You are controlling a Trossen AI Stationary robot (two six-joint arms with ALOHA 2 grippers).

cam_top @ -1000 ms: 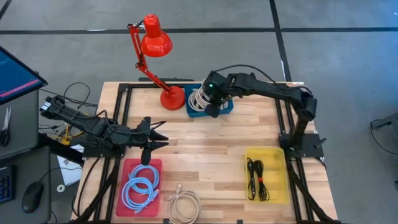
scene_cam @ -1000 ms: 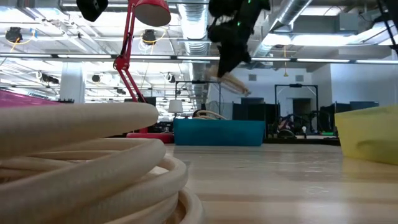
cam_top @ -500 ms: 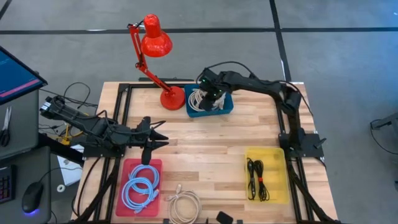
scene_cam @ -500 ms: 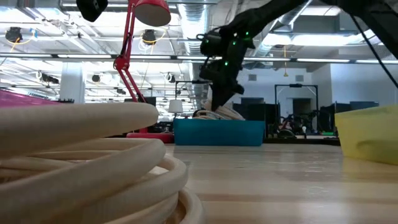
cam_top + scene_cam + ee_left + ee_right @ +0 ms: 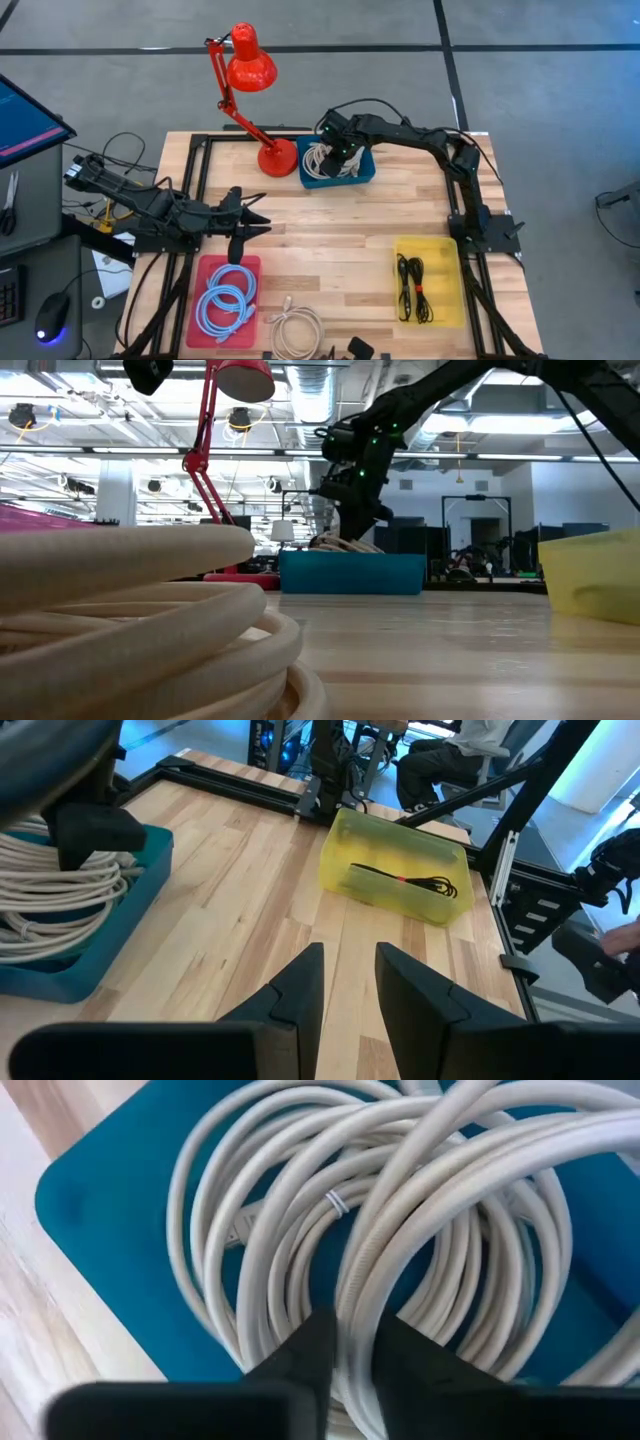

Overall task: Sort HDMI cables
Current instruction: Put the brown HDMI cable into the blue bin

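My right gripper (image 5: 340, 155) is down in the blue tray (image 5: 362, 178) at the table's far middle, starting to open around a beige-white coil (image 5: 420, 1190) that lies among other beige coils (image 5: 322, 158). Another beige coil (image 5: 295, 330) lies flat on the table at the near edge. Two light-blue coils (image 5: 228, 300) lie in the red tray (image 5: 205, 270). Black bundles (image 5: 412, 285) lie in the yellow tray (image 5: 405, 250). My left gripper (image 5: 262, 226) waits open above the table, just beyond the red tray. My right gripper has several strands of the beige-white coil (image 5: 352, 1295) between its two fingers (image 5: 305, 1350), coming from above and pointing down. The coil rests on the other beige coils inside the blue tray (image 5: 90, 1190).
A red desk lamp (image 5: 250, 65) stands with its base (image 5: 277, 157) just left of the blue tray. Bare wood lies in the table's middle between the trays. A black frame rail borders the table. Seated people show beyond the table in the left wrist view.
My right gripper has moved down and toward the table's far left, from above the blue tray's near right into it. The beige coil that hung below its fingers now lies on the coils in the tray.
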